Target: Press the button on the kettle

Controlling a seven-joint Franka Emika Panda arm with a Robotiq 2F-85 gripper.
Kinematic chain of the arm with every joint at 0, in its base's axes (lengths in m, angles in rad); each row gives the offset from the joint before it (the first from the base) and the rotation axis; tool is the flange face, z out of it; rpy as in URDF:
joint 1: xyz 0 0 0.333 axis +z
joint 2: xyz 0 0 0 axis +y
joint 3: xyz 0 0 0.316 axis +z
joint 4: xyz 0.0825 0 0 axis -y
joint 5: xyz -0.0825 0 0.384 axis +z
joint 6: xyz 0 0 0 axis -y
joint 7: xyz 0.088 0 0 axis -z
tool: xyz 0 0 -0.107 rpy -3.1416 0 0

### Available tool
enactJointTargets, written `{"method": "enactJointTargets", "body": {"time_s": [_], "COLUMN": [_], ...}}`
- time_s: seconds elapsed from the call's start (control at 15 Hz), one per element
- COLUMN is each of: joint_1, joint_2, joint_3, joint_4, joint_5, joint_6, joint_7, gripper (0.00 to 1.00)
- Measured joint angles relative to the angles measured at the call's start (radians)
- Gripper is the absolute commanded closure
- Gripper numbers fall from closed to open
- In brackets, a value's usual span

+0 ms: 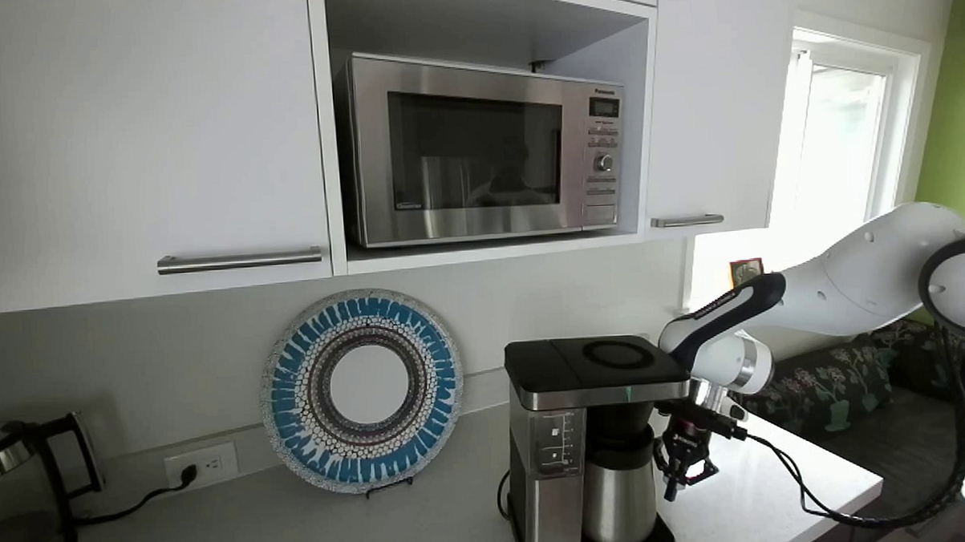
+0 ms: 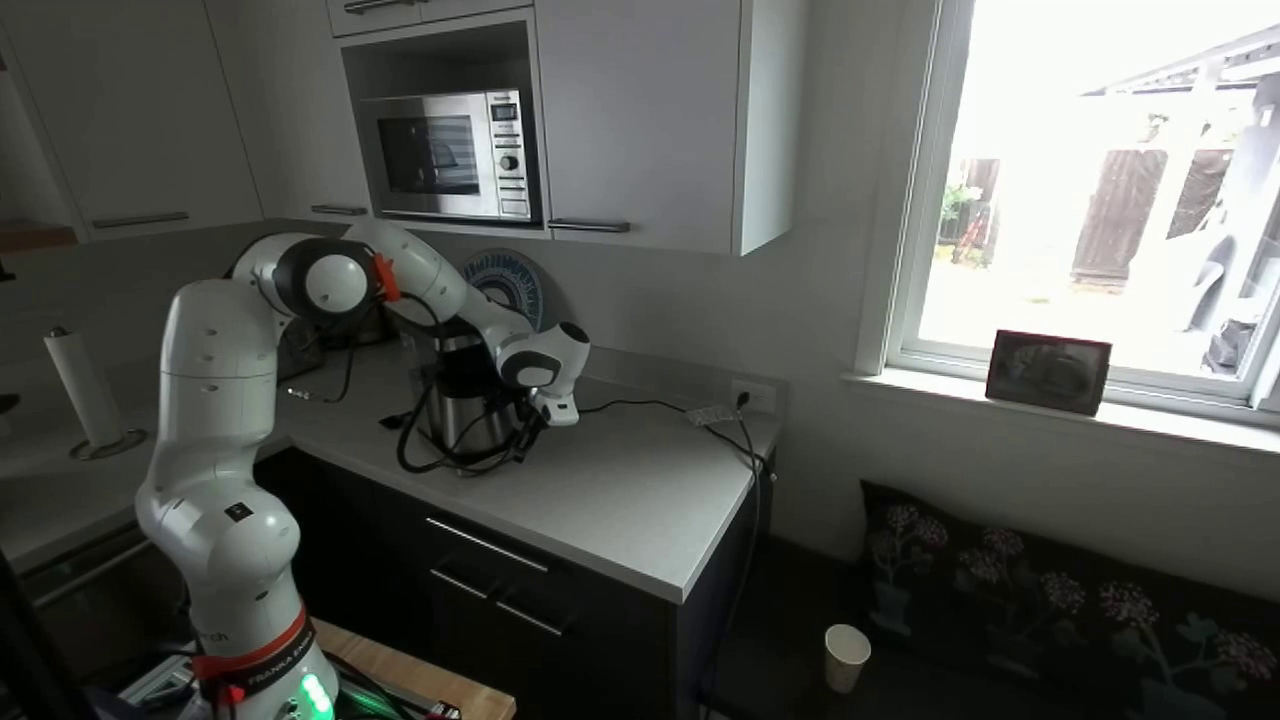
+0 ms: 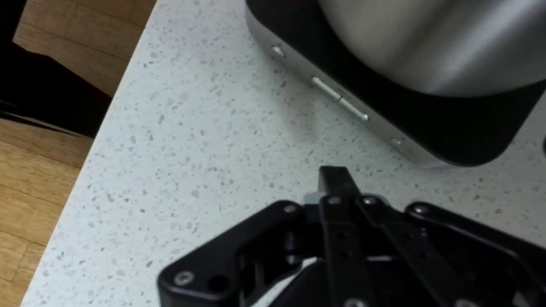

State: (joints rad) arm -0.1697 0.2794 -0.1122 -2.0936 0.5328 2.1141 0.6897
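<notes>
your gripper (image 3: 340, 181) is pinched together; push one half of the split, button-like bar (image 3: 346, 103) on the coffee maker (image 1: 564, 428), likely stiff and slick.

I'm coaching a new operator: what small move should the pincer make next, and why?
Probably ease the shut pincer toward the two-part strip on the coffee maker base: it looks like the button, and in the wrist view counter shows between them.

"What sits in the white open cupboard niche (image 1: 442, 24)?"
"A silver boxy microwave (image 1: 478, 151)."
"Below?"
"A round blue-and-white patterned disc (image 1: 369, 383), upright."
"On the white windowsill (image 2: 930, 385)?"
"A dark rectangular picture frame (image 2: 1048, 372)."
</notes>
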Motion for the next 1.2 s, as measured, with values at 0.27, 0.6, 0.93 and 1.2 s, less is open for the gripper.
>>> {"method": "enactJointTargets", "body": {"time_s": [0.27,0.6,0.93,1.2], "joint_1": [0.001,0.005,0.01,0.01], "joint_2": [0.029,0.055,0.08,0.086], "joint_3": [0.001,0.001,0.001,-0.001], "joint_4": [0.026,0.046,0.056,0.058], "joint_5": [0.073,0.137,0.173,0.185], "joint_6": [0.0,0.001,0.017,0.021], "joint_7": [0.0,0.0,0.0,0.0], "gripper": [1.0,1.0,1.0,1.0]}}
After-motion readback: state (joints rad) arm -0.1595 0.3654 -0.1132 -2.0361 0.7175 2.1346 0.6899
